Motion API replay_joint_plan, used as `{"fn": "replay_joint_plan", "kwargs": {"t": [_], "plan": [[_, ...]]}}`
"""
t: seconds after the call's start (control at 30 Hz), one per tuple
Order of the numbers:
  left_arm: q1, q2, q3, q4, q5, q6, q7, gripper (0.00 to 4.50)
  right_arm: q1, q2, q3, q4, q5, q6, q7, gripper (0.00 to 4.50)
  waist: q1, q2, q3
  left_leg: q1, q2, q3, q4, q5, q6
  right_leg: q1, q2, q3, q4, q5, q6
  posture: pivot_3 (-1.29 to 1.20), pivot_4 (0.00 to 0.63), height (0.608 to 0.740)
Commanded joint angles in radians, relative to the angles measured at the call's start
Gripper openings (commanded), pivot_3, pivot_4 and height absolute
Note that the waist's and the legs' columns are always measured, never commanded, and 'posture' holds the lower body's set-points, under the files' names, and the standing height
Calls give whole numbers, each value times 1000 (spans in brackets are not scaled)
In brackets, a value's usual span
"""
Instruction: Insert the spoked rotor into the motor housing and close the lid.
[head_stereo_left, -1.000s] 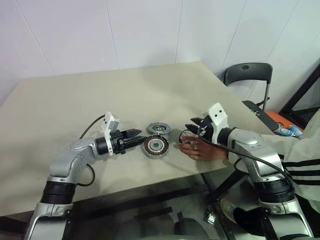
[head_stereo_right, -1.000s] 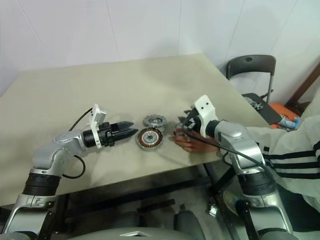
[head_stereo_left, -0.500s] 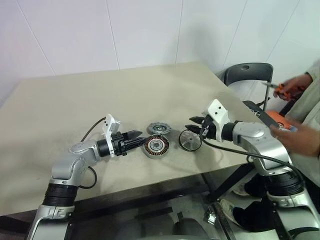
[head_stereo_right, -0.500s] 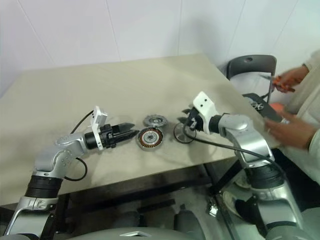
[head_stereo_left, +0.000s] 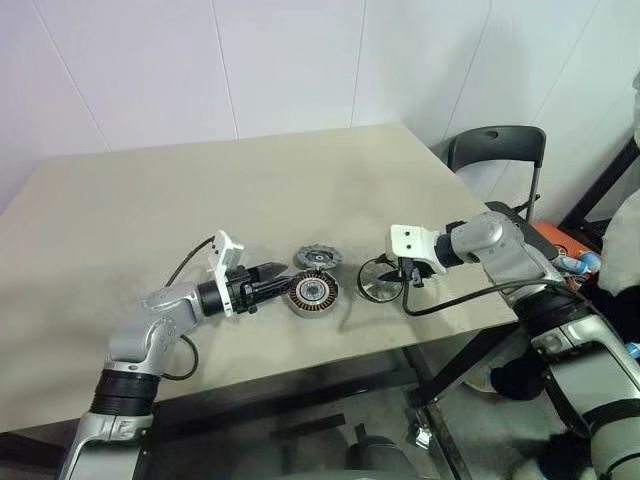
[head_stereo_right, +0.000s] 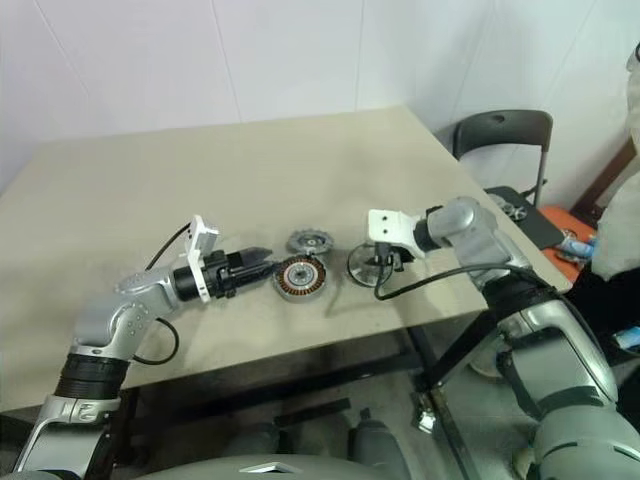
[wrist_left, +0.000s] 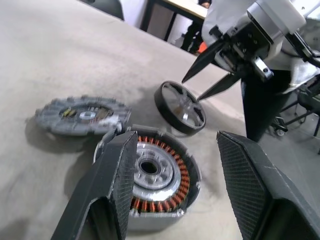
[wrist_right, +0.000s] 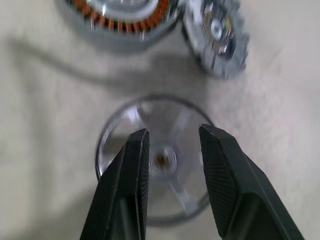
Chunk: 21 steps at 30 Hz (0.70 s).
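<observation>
Above the spoked rotor (wrist_right: 155, 160), our right gripper (wrist_right: 172, 150) hangs parted, grasping nothing | rotor flat, right of motor housing (head_stereo_left: 311, 292) | left gripper (wrist_left: 172, 165) spread, just left of housing | lid (head_stereo_left: 317, 257) just behind housing | we judge: nothing inserted, lid unfitted.

Left end effector (head_stereo_left: 283, 288) level, fingers parted, right end effector (head_stereo_left: 397, 277) angled down, fingers parted

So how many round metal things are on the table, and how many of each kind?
Shiny silver spoked wheel with dark rim: 1
Round part with coppery-brown windings around a silver centre: 1
Flat dull grey notched metal disc: 1
Total: 3, all on the beige table.
</observation>
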Motion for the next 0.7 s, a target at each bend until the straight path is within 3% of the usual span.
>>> {"fn": "replay_joint_plan", "kwargs": {"t": [0.03,0.4,0.7], "plan": [[14,2,27,-59,-15,-11,13,2701,-75,14,4,102,-41,-80,49,1635,0,0,0,0,0,0,0,0,0,0,0,0,0,0,0,0,0,740],[57,-4,44,-99,-24,-13,45,2701,-138,69,4,252,-108,-205,95,1635,-2,0,0,1,0,0,0,0,-1,0,-1,1,3,0,0,0,0,740],[63,-10,50,-110,-25,-6,57,2701,-117,82,-3,254,-124,-226,101,1635,-2,0,0,2,0,1,0,0,-1,0,-1,1,6,0,0,0,0,740]]}}
